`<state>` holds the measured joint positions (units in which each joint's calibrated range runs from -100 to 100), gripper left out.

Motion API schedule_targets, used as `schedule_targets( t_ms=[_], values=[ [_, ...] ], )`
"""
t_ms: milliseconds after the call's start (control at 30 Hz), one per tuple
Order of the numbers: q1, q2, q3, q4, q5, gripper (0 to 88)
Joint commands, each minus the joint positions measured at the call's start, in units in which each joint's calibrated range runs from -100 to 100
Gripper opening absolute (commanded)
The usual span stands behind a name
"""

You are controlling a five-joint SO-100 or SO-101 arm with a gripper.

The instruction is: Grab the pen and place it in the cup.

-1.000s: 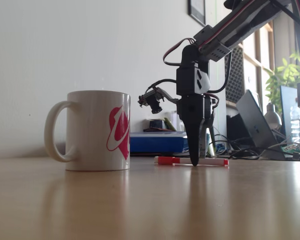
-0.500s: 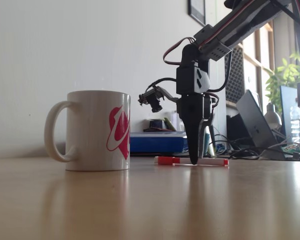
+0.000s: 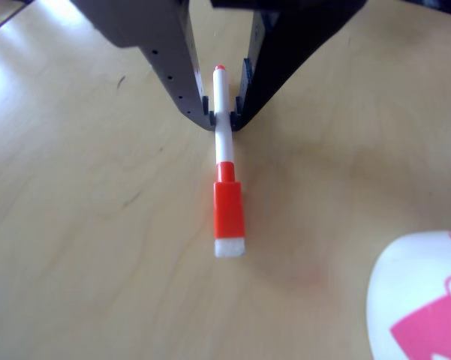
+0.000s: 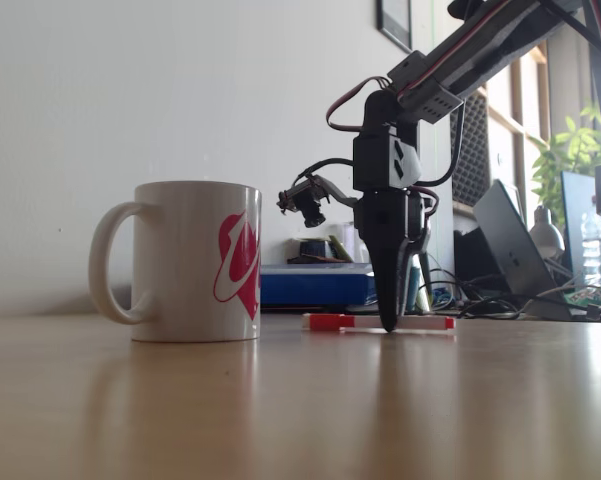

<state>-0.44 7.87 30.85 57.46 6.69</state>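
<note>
Pale wooden table (image 4: 280,400), smooth and lightly reflective, carries the work; a plain white wall (image 4: 130,90) stands behind it in the fixed view, with a cluttered desk area toward 3 o'clock holding a blue box (image 4: 315,284), a laptop (image 4: 510,245) and a green plant (image 4: 570,150).

The pen (image 3: 225,169) lies flat on the table. In the other view it runs from 12 o'clock to 6 o'clock: red tail tip at the 12 o'clock end, white barrel through the middle, red-orange cap and small white end block at the 6 o'clock end. In the fixed view the pen (image 4: 420,323) lies level on the table, cap end pointing toward 9 o'clock, tail toward 3 o'clock.

The gripper (image 3: 220,120) stands over the barrel with its tips down at the table. Its jaws are narrow, one finger (image 3: 172,60) grey at 9 o'clock of the barrel, the other black at 3 o'clock, both tips pressed against the white barrel at a point nearer the tail than the cap. In the fixed view the gripper (image 4: 388,322) points straight down, tips at table level on the pen.

The cup (image 4: 195,260) stands upright on the table at 9 o'clock of the gripper in the fixed view, well apart from the pen, handle turned to 9 o'clock, pink shape facing 3 o'clock. In the other view part of the cup (image 3: 420,300) shows at 4 o'clock of the cap, clear of it.
</note>
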Motion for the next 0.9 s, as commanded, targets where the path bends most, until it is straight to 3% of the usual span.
schedule_targets(
  t_ms=[0, 400, 867],
  values=[
    [0.65, -6.71, 1.24, -2.96, -0.12, 1.2],
    [-0.43, -40.74, 1.61, -5.97, -0.07, 1.1],
    [-13.28, -52.11, 11.84, -23.69, -2.28, 1.1]
  ],
)
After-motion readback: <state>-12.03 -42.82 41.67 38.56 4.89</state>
